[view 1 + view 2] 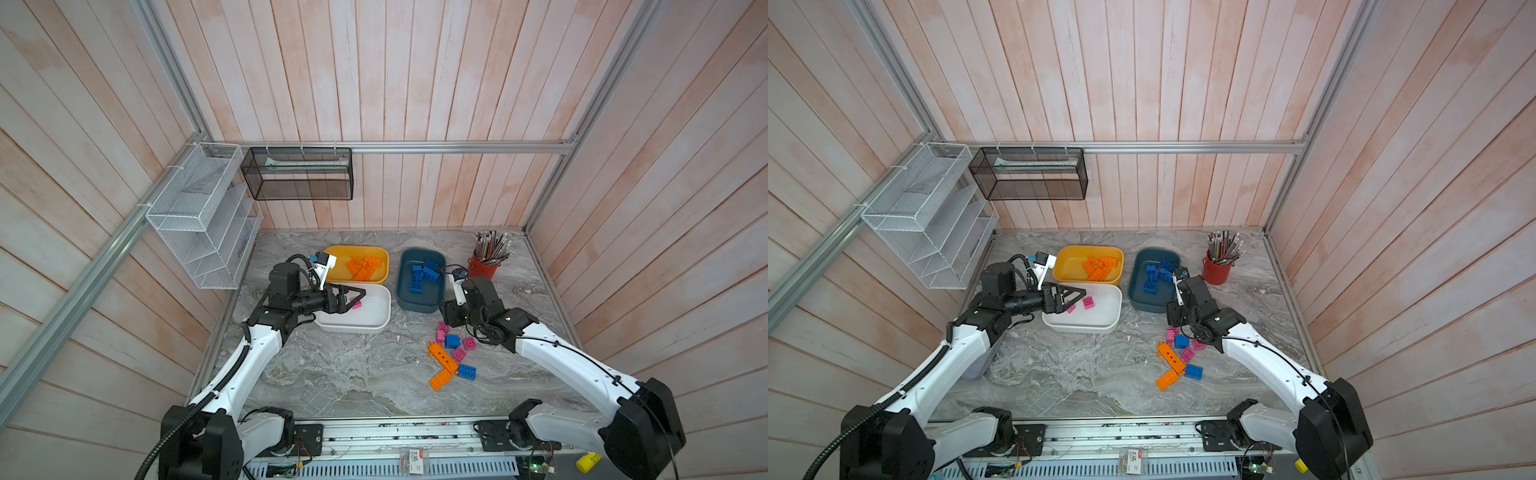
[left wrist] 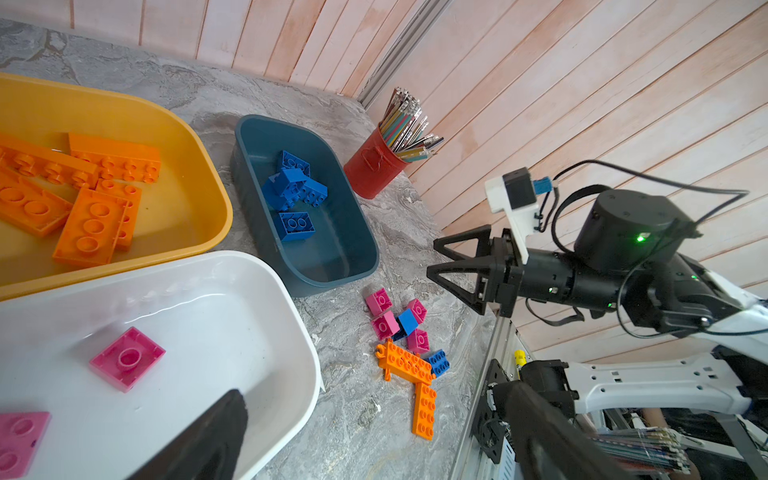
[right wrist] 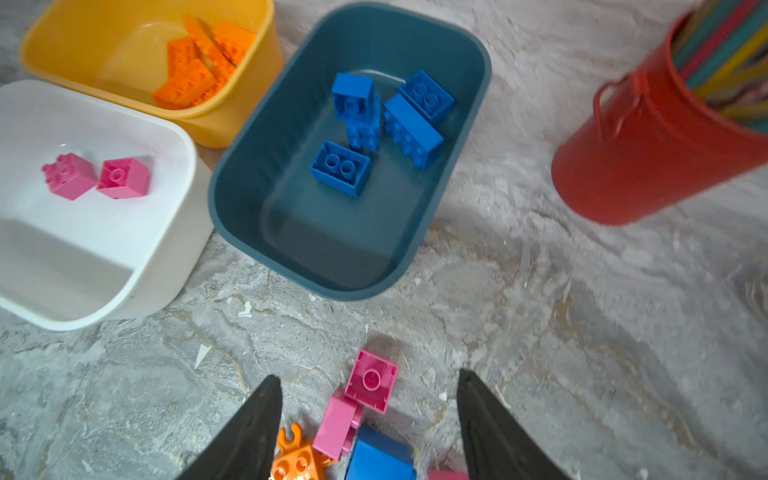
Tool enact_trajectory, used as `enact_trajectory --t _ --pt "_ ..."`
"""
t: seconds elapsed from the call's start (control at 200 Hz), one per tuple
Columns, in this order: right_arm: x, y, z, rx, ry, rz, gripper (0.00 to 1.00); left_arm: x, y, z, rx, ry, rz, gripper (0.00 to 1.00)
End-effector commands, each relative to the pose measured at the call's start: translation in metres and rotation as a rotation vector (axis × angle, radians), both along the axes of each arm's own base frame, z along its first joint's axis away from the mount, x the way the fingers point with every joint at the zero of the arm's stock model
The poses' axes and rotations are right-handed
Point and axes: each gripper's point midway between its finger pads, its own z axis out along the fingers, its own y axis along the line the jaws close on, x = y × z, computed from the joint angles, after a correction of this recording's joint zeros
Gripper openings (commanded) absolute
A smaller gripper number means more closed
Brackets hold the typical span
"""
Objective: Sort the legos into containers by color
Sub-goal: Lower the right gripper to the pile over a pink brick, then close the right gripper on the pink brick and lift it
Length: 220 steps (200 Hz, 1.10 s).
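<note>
legos [image 1: 459, 354], small studded plastic bricks in orange, bright blue and pink, partly sorted on a grey marbled tabletop [image 1: 332, 374]. in both top views, near the middle of the frame: shallow yellow plastic tub [image 1: 340, 254] with a heap of orange bricks [image 1: 365, 268]; just below it in the frame, shallow white plastic tub [image 1: 370, 318] with two pink square bricks [image 1: 1088, 302]; to the right of both, dark teal-blue plastic tub [image 1: 419, 301] with blue bricks [image 1: 424, 272] gathered in its upper half. loose pile on the bare tabletop, below and right of the teal tub: four pink squares, two blue bricks, a long orange strip [image 1: 442, 357] and an orange oblong [image 1: 441, 379] at the strip's lower end. red cylindrical cup of pencils [image 1: 484, 268] right of the teal tub, apart from it. left gripper [image 1: 360, 296] over the left part of the white tub, spread wide, holding nothing. right gripper [image 2: 433, 258] above the upper edge of the loose pile, near the teal tub's lower right corner, well apart and empty; in the right wrist view, pink and blue bricks on the table between the two black fingers [image 3: 249, 432].
</note>
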Motion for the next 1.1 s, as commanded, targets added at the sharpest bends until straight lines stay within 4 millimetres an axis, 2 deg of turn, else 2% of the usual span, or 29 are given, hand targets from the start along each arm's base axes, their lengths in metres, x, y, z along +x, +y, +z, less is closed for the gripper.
enact_trajectory --t 0.0,0.075,0.265,0.43,0.55,0.735,0.845,0.985,1.095 --pt "-0.007 -0.015 -0.024 0.003 0.099 -0.172 0.68 -0.004 -0.002 0.005 0.006 -0.006 -0.021 1.00" --pt "-0.011 -0.016 -0.037 -0.013 0.138 -0.194 0.68 -0.007 -0.001 0.004 0.011 -0.005 -0.023 1.00" --pt "-0.015 -0.001 -0.064 0.028 0.183 -0.158 0.68 -0.008 -0.002 0.000 0.010 -0.002 -0.029 1.00" --pt "-0.018 -0.004 -0.091 -0.025 0.247 -0.177 0.66 -0.008 -0.002 -0.003 0.013 -0.002 -0.030 1.00" --pt "-0.012 0.004 -0.096 0.002 0.240 -0.165 0.64 -0.008 -0.002 -0.005 0.012 0.003 -0.032 0.99" --pt "0.000 0.007 -0.102 -0.014 0.236 -0.181 0.63 -0.009 -0.003 -0.005 0.007 0.006 -0.035 1.00" --pt "0.003 0.005 -0.113 -0.040 0.252 -0.202 0.60 -0.010 -0.003 -0.007 0.007 0.011 -0.038 1.00" --pt "0.010 0.006 -0.115 -0.052 0.257 -0.214 0.50 -0.011 -0.002 -0.010 0.010 0.019 -0.037 1.00" --pt "0.007 -0.003 -0.122 -0.099 0.270 -0.234 0.43 -0.012 -0.002 -0.011 0.015 0.018 -0.036 1.00"
